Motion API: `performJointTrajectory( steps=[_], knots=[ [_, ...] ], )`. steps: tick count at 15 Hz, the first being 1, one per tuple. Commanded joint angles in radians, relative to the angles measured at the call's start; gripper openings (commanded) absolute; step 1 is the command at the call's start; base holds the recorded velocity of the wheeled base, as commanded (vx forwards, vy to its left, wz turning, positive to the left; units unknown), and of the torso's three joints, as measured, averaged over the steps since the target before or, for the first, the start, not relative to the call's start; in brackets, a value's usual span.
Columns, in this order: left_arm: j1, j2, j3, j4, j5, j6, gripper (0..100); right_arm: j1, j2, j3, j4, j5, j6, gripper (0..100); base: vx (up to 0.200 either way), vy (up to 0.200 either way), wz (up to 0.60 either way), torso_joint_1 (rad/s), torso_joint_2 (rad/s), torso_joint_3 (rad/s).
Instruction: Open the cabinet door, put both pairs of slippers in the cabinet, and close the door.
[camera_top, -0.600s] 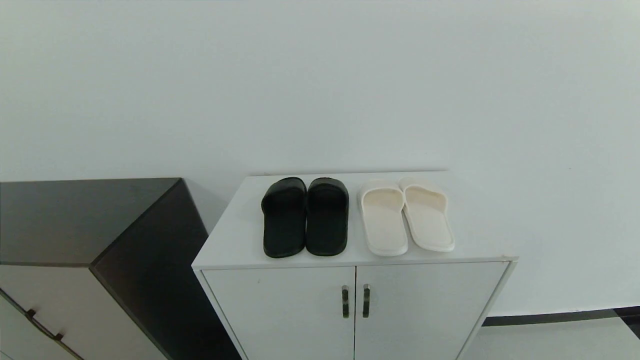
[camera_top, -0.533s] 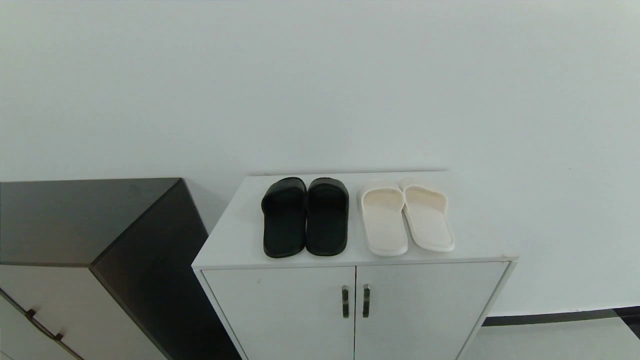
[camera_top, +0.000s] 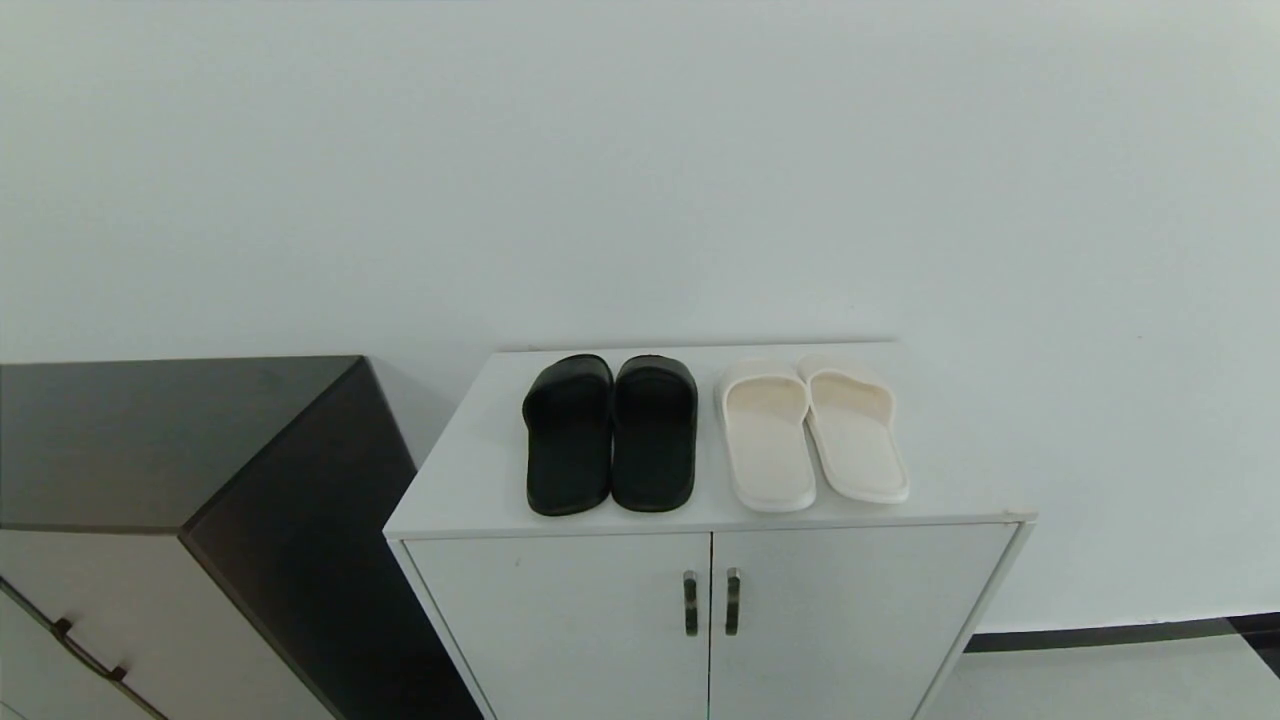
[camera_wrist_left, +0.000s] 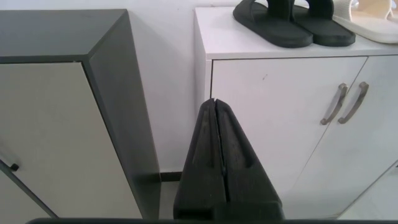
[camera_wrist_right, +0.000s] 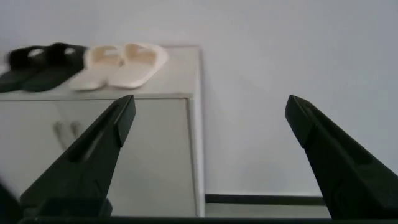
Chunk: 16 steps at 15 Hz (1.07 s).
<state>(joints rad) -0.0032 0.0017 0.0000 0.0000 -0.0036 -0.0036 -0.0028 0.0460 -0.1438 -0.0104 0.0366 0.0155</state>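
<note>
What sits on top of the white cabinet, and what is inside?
On the white cabinet: a black pair of slippers beside a cream pair. Both doors are closed, so the inside is hidden.

The head camera looks forward and slightly down at a white cabinet (camera_top: 560, 620) from in front, taking in its top, upper doors and the wall behind. The left wrist camera sits lower and nearer, facing the cabinet's left door past the left gripper (camera_wrist_left: 216, 104), whose fingers are pressed together. The right wrist camera looks from low on the right, between the spread fingers of the right gripper (camera_wrist_right: 209, 106). All three views share the cabinet, the black slippers (camera_top: 610, 435) and the cream slippers (camera_top: 812, 432).
</note>
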Motion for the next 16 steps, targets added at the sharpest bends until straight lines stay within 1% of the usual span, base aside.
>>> performJointTrajectory(
  steps=[1,2,3,4,5,6,7,8,9,10,11,12,13,15,16],
  knots=[
    [0.000,0.000,0.000,0.000,0.001,-0.003,0,0.001,0.385,-0.263,0.107,0.235,-0.046,100,0.000,0.000,0.00,0.000,0.00,0.000],
    [0.000,0.000,0.000,0.000,0.001,-0.003,0,0.001,0.479,-0.246,0.121,0.324,-0.095,100,0.000,0.000,0.00,0.000,0.00,0.000],
    [0.000,0.000,0.000,0.000,0.001,-0.003,0,0.015,0.557,-0.238,0.118,0.379,-0.118,100,0.000,0.000,0.00,0.000,0.00,0.000],
    [0.000,0.000,0.000,0.000,0.001,-0.003,0,0.050,0.658,-0.260,0.115,0.407,-0.161,100,0.000,0.000,0.00,0.000,0.00,0.000],
    [0.000,0.000,0.000,0.000,-0.001,-0.003,0,0.142,0.756,-0.283,0.112,0.405,-0.186,100,0.000,0.000,0.00,0.000,0.00,0.000],
    [0.000,0.000,0.000,0.000,-0.001,-0.003,0,0.227,0.816,-0.310,0.110,0.379,-0.151,100,0.000,0.000,0.00,0.000,0.00,0.000],
    [0.000,0.000,0.000,0.000,-0.001,-0.003,0,0.300,0.873,-0.326,0.081,0.332,-0.106,100,0.000,0.000,0.00,0.000,0.00,0.000],
    [0.000,0.000,0.000,0.000,-0.001,-0.001,0,0.382,0.925,-0.326,-0.003,0.287,-0.088,100,0.000,0.000,0.00,0.000,0.00,0.000],
    [0.000,0.000,0.000,0.000,-0.001,-0.001,0,0.466,0.999,-0.324,-0.120,0.215,-0.040,100,0.000,0.000,0.00,0.000,0.00,0.000],
    [0.000,0.000,0.000,0.000,-0.001,-0.001,0,0.558,1.075,-0.335,-0.218,0.115,0.029,100,0.000,0.000,0.00,0.000,0.00,0.000],
    [0.000,0.000,0.000,0.000,-0.001,-0.001,0,0.652,1.158,-0.362,-0.275,-0.012,0.090,100,0.000,0.000,0.00,0.000,0.00,0.000],
    [0.000,0.000,0.000,0.000,-0.001,-0.003,0,0.710,1.256,-0.407,-0.296,-0.132,0.139,100,0.000,0.000,0.00,0.000,0.00,0.000],
    [0.000,0.000,0.000,0.000,-0.001,-0.001,0,0.745,1.342,-0.461,-0.329,-0.188,0.165,100,0.000,0.000,0.00,0.000,0.00,0.000],
    [0.000,0.000,0.000,0.000,-0.001,-0.003,0,0.757,1.485,-0.565,-0.398,-0.233,0.205,100,0.000,0.000,0.00,0.000,0.00,0.000],
    [0.000,0.000,0.000,0.000,-0.001,-0.003,0,0.757,1.557,-0.628,-0.411,-0.305,0.213,100,0.000,0.000,0.00,0.000,0.00,0.000]
  ],
)
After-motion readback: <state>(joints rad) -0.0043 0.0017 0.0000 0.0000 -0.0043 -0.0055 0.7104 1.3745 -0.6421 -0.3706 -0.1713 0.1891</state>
